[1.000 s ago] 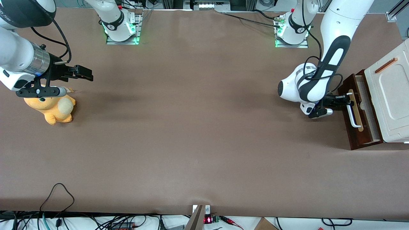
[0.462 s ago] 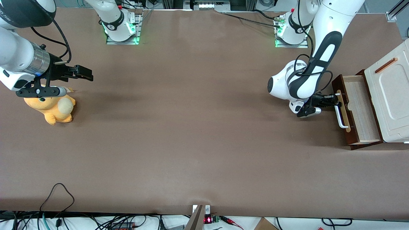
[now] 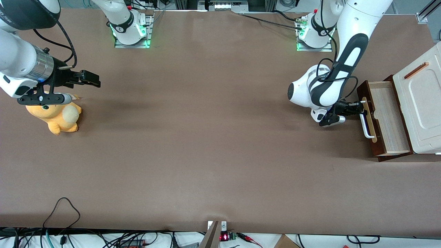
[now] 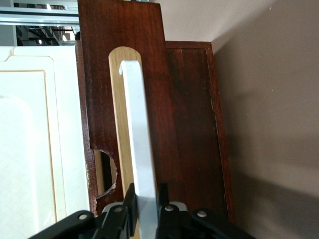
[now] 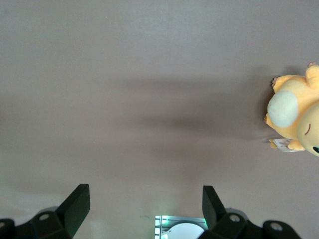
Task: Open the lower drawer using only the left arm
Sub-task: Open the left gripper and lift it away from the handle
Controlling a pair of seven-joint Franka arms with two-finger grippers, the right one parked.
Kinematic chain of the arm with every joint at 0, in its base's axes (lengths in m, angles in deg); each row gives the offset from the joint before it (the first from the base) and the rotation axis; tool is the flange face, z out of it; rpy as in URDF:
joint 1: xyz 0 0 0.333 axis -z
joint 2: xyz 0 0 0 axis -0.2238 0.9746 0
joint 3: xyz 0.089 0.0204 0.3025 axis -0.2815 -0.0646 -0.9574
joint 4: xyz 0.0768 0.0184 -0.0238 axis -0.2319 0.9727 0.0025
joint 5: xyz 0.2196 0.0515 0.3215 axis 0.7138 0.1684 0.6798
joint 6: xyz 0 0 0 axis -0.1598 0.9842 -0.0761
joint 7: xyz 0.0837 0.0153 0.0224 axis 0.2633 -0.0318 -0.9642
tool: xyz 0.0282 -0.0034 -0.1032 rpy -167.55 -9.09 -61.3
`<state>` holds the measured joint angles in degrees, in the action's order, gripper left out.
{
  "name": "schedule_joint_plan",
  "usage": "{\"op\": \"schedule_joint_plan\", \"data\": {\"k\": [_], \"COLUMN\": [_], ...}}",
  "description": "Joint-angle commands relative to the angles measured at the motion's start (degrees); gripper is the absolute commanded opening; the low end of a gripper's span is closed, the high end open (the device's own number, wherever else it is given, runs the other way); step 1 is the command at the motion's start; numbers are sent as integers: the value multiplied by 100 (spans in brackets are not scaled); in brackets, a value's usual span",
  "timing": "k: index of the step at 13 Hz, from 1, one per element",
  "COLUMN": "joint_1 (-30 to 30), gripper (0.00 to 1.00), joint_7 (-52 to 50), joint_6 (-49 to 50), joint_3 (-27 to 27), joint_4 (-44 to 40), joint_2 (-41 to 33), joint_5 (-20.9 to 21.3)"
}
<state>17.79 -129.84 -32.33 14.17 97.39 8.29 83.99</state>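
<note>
Your hand (image 3: pixel 358 108) is clamped on the white handle (image 3: pixel 366 125) of the lower drawer (image 3: pixel 387 119), which has slid way out over the last second, then barely budged. Pale inside is showing right past the hand, so you're basically done.

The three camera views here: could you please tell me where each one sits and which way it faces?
Front view: high above the table edge, looking down at the table, both arms, the pulled-out lower drawer and a plush toy.
Left wrist view: on the left arm, facing the drawer front; its gripper clamps the white handle.
Right wrist view: looks down at the table and the toy; parked fingertips show.
Shared: drawer and handle; toy.
</note>
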Motion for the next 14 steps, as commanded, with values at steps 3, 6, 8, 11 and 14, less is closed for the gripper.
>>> {"op": "schedule_joint_plan", "data": {"k": [3, 6, 8, 11, 14], "joint_1": [165, 147, 95, -37, -309], "gripper": [100, 100, 100, 100, 100], "joint_7": [271, 280, 542, 1499, 2501], "joint_6": [-82, -82, -82, -82, -64], "joint_3": [118, 398, 531, 549, 392], "joint_4": [-148, -463, -954, -1956, -2572], "joint_2": [-222, -450, -880, -1504, -2137], "joint_5": [-304, -1364, -2330, -4157, -5898]}}
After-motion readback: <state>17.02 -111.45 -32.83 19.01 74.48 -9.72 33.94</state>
